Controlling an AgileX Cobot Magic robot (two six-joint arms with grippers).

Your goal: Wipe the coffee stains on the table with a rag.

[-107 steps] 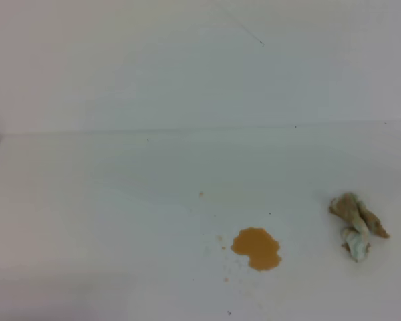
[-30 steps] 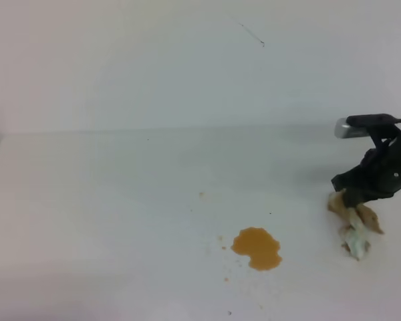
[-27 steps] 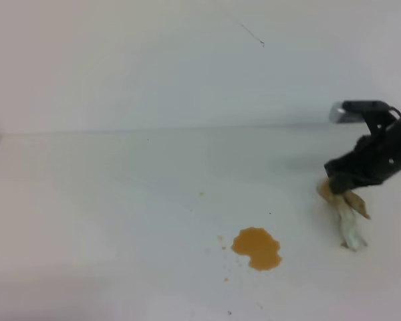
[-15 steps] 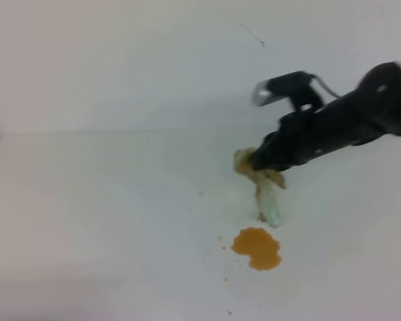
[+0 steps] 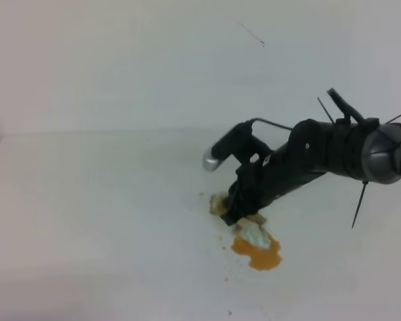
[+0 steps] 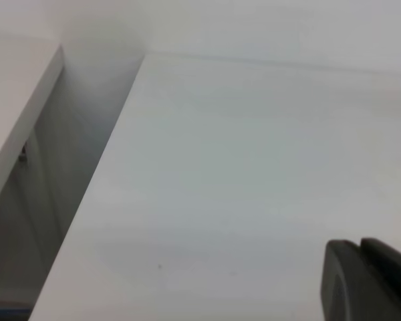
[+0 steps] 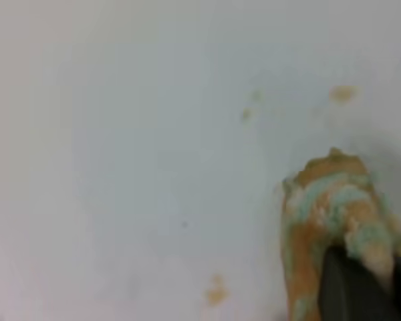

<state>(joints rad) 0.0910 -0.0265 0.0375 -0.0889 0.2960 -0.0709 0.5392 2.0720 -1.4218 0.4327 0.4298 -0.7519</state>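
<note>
The coffee stains [image 5: 259, 253] form an orange-brown blotch on the white table [image 5: 87, 200], with small specks [image 5: 226, 279] beside it. My right gripper [image 5: 236, 212] reaches in from the right and is shut on the rag [image 5: 252, 233]. The tan and pale blue wad hangs below the jaws and touches the blotch's upper edge. In the right wrist view the rag [image 7: 327, 214] fills the lower right, with a dark fingertip [image 7: 361, 287] clamped over it and specks [image 7: 342, 93] nearby. Of my left gripper only a dark finger [image 6: 367, 284] shows at the frame's corner.
The table's back edge [image 5: 120, 132] meets a plain white wall. In the left wrist view the table's left edge [image 6: 93, 194] drops off to a gap beside a white panel [image 6: 13, 100].
My right arm lifted the rag from the table's right side, carried it left and down, and now the rag rests against the top of the stain.
</note>
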